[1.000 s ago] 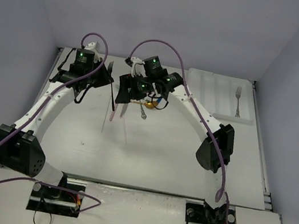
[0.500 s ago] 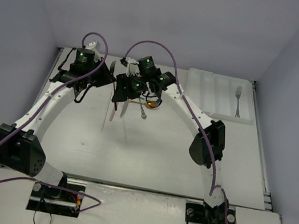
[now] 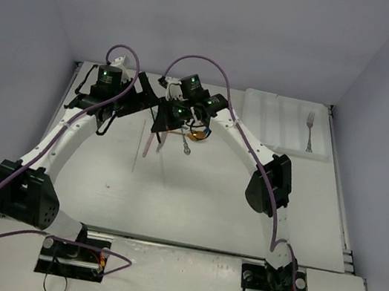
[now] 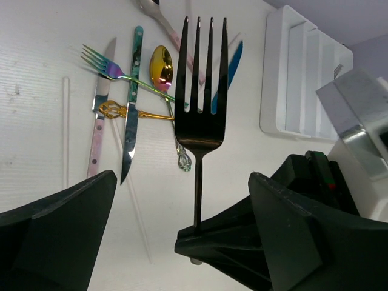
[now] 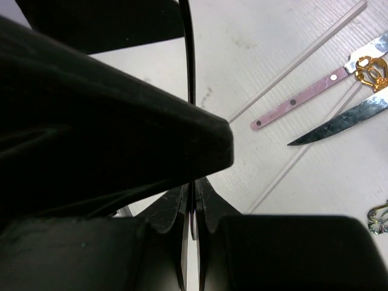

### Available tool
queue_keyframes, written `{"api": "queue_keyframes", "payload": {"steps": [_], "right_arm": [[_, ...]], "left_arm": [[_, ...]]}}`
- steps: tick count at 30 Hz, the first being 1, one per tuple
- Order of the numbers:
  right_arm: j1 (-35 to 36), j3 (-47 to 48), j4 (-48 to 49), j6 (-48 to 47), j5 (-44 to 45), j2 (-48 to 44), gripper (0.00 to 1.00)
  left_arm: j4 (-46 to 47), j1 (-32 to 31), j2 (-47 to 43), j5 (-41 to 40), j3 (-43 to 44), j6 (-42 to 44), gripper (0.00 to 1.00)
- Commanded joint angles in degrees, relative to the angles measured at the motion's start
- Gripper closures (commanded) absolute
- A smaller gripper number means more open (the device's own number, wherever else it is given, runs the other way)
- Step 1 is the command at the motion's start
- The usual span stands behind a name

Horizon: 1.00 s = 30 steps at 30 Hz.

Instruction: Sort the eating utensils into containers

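Observation:
A black fork [image 4: 200, 91] stands upright, tines up, between the two arms. My right gripper [image 5: 191, 206] is shut on the low end of its thin handle, seen edge-on. My left gripper [image 4: 182, 182] is open, its fingers [image 4: 60, 230] wide apart on either side of the fork and not touching it. From above, the left gripper [image 3: 142, 99] and the right gripper [image 3: 166, 114] meet over the table's back left. Below lie a pink knife [image 4: 97, 145], a teal knife [image 4: 132, 115], a rainbow fork [image 4: 112, 70] and a gold spoon [image 4: 160, 63]. The white tray [image 3: 282, 119] sits at the back right.
A silver fork [image 3: 309, 132] lies in the tray's rightmost compartment. Thin pale sticks [image 4: 65, 133] lie beside the pile. A blue utensil [image 4: 230, 66] lies near the tray's edge [image 4: 273, 73]. The right arm's white wrist [image 4: 357, 121] is close on the right.
The right gripper has moved in and shut on the black fork's handle. The left gripper, shut before, has opened wide.

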Motion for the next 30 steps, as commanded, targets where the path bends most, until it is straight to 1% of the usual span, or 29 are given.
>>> {"api": "queue_keyframes", "payload": {"steps": [1,6,8,10,11,15,18,21,25,30], "right_arm": [[-2.7,-3.2,2.8,-1.5,-0.1,-8.6,1.00],[-14.1,-9.8,2.3,-4.2,0.7,-13.9,1.00],[-21.7,-13.2,1.9,-7.2,2.4,-15.8,1.00],[-29.5,-15.5,0.8,-11.2,4.4,-16.9,1.00],[-31.8,-16.0,0.0,-12.5,5.2,-17.1,1.00],[-43.9,-16.8,-2.2,-23.1,12.5,-17.0,1.00],[-48.4,-14.9,-4.8,-30.0,17.9,-15.6,1.00],[-51.0,-13.5,-6.3,-37.0,24.1,-14.1,1.00],[-52.5,-11.2,-7.4,-40.5,26.5,-10.5,1.00],[-54.5,-6.2,-7.7,-41.4,26.4,-4.6,1.00]], "left_arm": [[3.1,-0.1,-3.6,2.5,2.4,3.0,0.09],[0.0,0.9,-6.8,2.0,2.9,7.9,0.09],[-1.9,0.9,-7.3,1.2,3.5,11.9,0.09],[-2.5,1.0,-7.8,0.2,3.6,14.1,0.09],[-2.6,1.0,-8.0,-0.2,3.6,14.9,0.08],[-1.9,1.1,-8.5,-1.9,3.8,16.8,0.08],[-3.0,0.9,-7.7,-2.8,5.0,19.5,0.08],[-4.5,0.9,-6.5,-3.1,5.8,20.6,0.08],[-2.9,0.9,-6.8,-2.8,4.0,20.3,0.08],[-2.2,0.9,-7.1,-2.9,3.0,20.7,0.08]]}}
